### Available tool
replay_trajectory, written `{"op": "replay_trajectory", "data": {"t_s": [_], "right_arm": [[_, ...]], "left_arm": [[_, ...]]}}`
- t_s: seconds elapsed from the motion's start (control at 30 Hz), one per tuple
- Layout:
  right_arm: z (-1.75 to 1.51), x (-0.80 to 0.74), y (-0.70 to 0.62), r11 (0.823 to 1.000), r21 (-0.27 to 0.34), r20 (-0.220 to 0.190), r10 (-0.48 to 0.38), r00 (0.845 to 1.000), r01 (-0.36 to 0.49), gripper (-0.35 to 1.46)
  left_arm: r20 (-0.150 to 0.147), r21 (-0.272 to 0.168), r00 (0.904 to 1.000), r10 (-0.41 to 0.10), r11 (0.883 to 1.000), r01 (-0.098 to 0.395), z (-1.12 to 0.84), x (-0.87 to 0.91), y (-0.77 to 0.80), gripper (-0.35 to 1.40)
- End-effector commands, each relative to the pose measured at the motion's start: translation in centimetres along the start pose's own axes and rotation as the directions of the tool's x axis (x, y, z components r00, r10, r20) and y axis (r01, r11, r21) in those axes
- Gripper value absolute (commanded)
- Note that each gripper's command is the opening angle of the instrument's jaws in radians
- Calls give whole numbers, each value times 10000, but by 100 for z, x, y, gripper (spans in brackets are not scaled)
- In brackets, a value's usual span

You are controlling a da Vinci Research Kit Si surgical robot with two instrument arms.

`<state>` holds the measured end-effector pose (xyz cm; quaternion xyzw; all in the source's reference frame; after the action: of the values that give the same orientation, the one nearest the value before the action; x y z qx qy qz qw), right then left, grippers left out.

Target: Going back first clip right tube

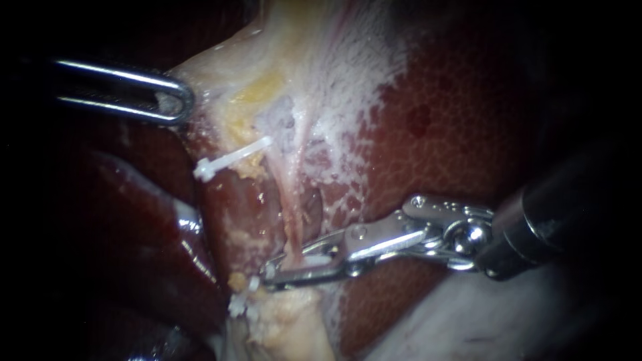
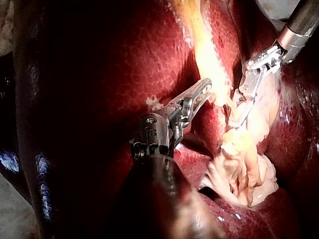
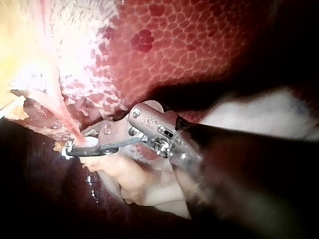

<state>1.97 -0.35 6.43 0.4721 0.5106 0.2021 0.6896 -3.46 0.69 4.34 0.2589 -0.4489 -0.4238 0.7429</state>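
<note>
My right instrument (image 1: pixel 287 267) comes in low from the right. Its pincer is released, with a gap showing, and it straddles the foot of the right tube (image 1: pixel 292 214). A white clip (image 1: pixel 319 249) sits by the tube inside that gap. Just beside the tip, lower clips (image 1: pixel 242 302) sit on a yellowish stump. Further up, left of the tube, a lone clip (image 1: pixel 227 159) lies slanted. Liver (image 1: pixel 435 134) is behind, mottled red. Farthest is my left instrument (image 1: pixel 170 101), pincer clenched on pale tissue (image 1: pixel 221 73).
</note>
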Motion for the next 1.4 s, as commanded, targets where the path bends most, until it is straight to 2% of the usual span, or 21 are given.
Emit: {"op": "replay_trajectory", "data": {"t_s": [0.03,0.47,0.57,0.63,0.7,0.77,0.87,1.1,1.17,1.23,1.4], "right_arm": [[0,0,0,10000,3,6,3,10000,-3,-35],[2,-2,1,10000,9,20,-12,10000,12,-35],[5,-4,2,10000,2,28,-28,10000,28,1],[6,-3,2,10000,-4,24,-28,10000,28,15],[7,-3,2,9981,-15,75,-617,9981,617,33],[8,-2,0,9958,-44,86,-909,9958,909,43],[10,0,-2,9870,-106,121,-1603,9870,1604,49],[9,10,-4,9479,-838,59,-3080,9514,3074,59],[5,14,-3,9380,-1245,-10,-3261,9453,3235,59],[1,17,-2,9324,-1390,-21,-3371,9415,3335,60],[-10,15,-1,9286,-1471,-24,-3447,9387,3406,60]], "left_arm": [[1,0,10000,1,10000,-1,0,0,0,-35],[15,-35,10000,3,10000,-3,1,1,0,-35],[17,-39,10000,6,10000,-6,1,1,0,-35],[18,-42,10000,8,10000,-8,1,2,0,-35],[20,-47,10000,12,10000,-12,2,3,-1,-35],[12,-25,10000,16,10000,-16,2,4,-1,-35],[14,-31,10000,21,10000,-21,2,5,-1,-35],[4,-5,10000,22,10000,-22,3,5,-1,-35],[4,-6,10000,24,10000,-24,3,5,-1,-35],[5,-8,10000,24,10000,-24,3,5,-1,-35],[6,-11,10000,27,10000,-27,2,6,-1,-35]]}}
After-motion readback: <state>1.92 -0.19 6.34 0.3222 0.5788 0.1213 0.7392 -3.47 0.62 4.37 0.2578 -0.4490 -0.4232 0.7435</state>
